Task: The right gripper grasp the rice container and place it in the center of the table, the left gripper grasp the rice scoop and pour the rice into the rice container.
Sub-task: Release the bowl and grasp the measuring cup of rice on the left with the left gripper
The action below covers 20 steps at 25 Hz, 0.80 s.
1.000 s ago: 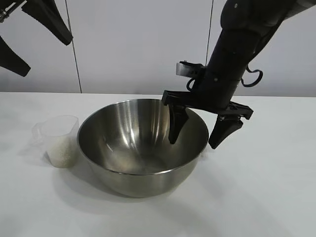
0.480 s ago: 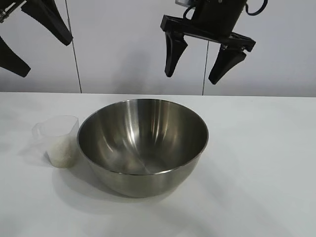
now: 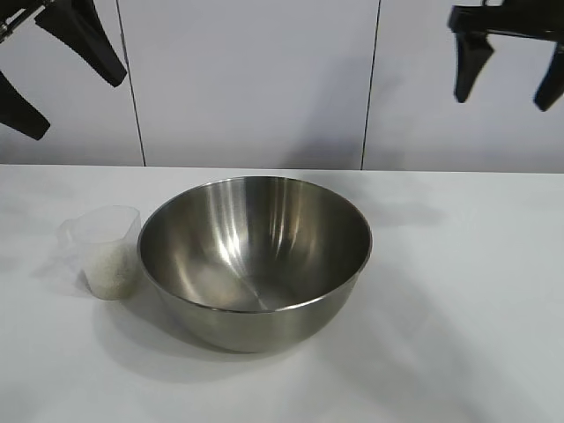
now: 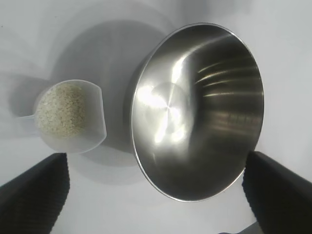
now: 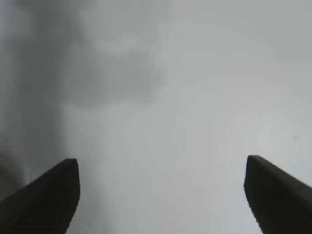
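Observation:
The rice container (image 3: 255,260), a wide shiny steel bowl, stands empty at the middle of the white table (image 3: 458,300); it also fills the left wrist view (image 4: 197,109). Just left of it sits the rice scoop (image 3: 104,251), a clear plastic cup holding rice (image 4: 61,109). My left gripper (image 3: 63,79) hangs open high at the top left, well above the scoop, with nothing between its fingers (image 4: 34,195). My right gripper (image 3: 509,72) is open and empty at the top right, far above the table; its wrist view shows only bare surface between its fingertips (image 5: 48,195).
A pale panelled wall (image 3: 256,79) rises behind the table. The scoop stands almost against the bowl's left side.
The right gripper has lifted off the bowl's right rim, risen and swung away to the upper right. Bowl, scoop and left gripper have stayed put.

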Each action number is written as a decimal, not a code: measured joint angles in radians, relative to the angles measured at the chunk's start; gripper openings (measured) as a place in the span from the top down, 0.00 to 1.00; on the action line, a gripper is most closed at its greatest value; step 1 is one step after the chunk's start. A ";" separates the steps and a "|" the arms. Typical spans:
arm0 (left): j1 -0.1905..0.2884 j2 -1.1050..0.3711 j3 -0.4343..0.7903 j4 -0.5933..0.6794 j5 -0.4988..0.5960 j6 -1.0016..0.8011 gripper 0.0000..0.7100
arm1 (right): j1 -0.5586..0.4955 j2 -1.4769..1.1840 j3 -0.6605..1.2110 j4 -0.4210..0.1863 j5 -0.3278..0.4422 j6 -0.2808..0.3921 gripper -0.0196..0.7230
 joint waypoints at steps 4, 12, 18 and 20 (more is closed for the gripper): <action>0.000 0.000 0.000 0.003 0.000 0.000 0.02 | -0.076 -0.046 0.022 0.013 0.000 -0.035 0.20; 0.000 0.000 0.000 0.003 0.000 0.000 0.02 | -0.082 -0.368 0.283 0.078 0.002 -0.100 0.25; 0.000 0.000 0.000 0.003 0.001 0.000 0.02 | -0.080 -0.794 0.523 0.220 -0.042 -0.190 0.27; 0.000 0.000 0.000 0.003 0.008 0.000 0.02 | -0.080 -0.978 0.619 0.271 -0.078 -0.240 0.28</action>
